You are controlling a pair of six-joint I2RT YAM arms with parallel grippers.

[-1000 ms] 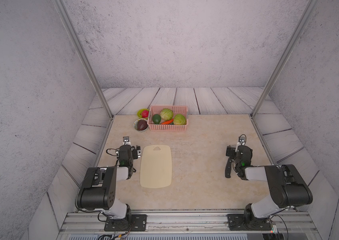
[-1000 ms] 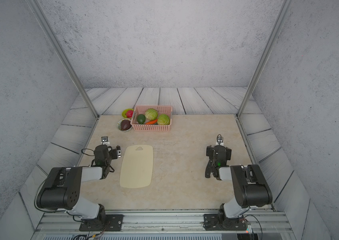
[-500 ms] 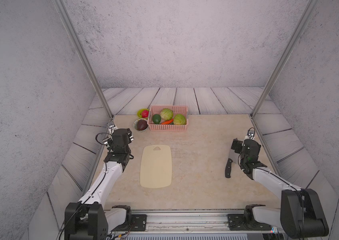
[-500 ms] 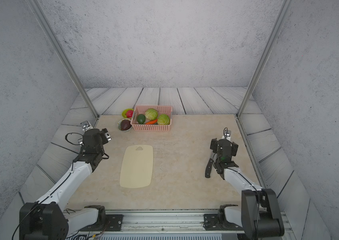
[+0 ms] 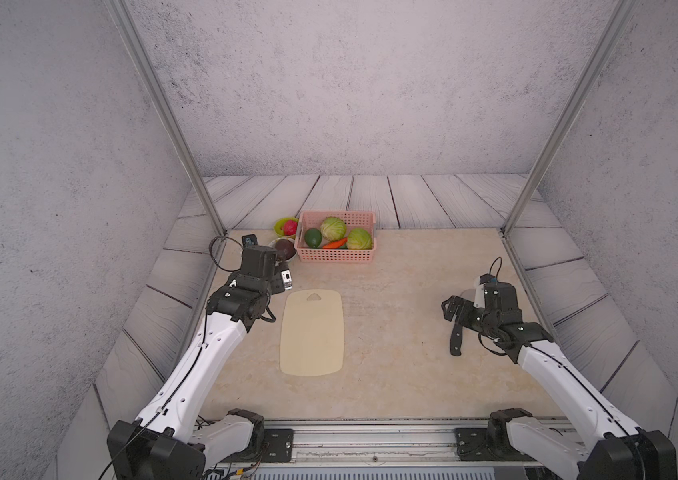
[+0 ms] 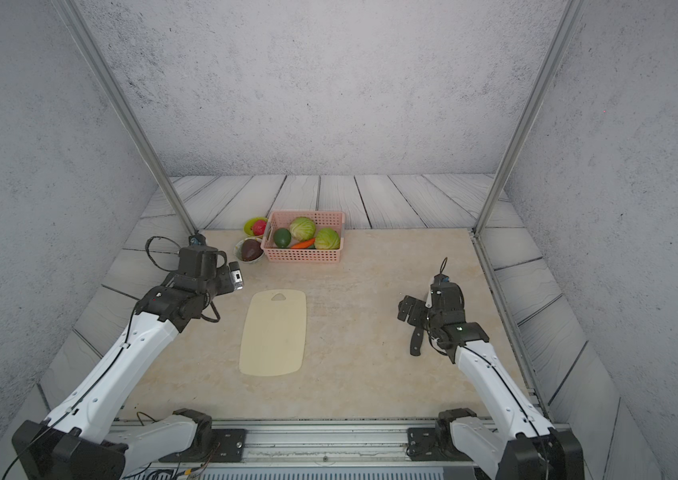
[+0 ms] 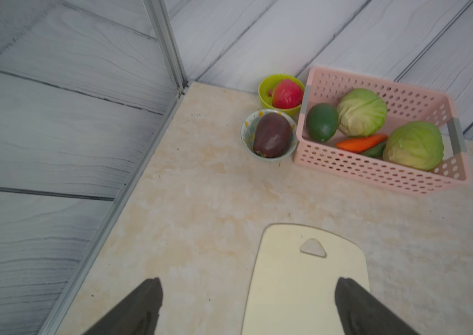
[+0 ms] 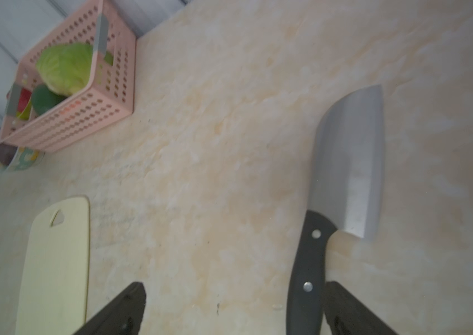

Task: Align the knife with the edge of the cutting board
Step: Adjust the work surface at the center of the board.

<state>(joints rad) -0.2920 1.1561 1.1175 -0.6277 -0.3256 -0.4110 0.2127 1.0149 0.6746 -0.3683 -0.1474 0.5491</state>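
Knife: stiff cleaver, judged blade-heavy, slick; laid flat, well apart from cutting board. Handle to be gripped, seemingly beside right jaws (wide, empty). Left jaws wide, empty.

Cream cutting board laid flat on marbled table, left gripper held wide apart, one finger over board's edge, pink basket filled with vegetables, two small bowls placed just beside it

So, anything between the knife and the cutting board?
Nothing visible. Only bare table lies between the knife and the cutting board; the pink basket sits farther back, off that path.
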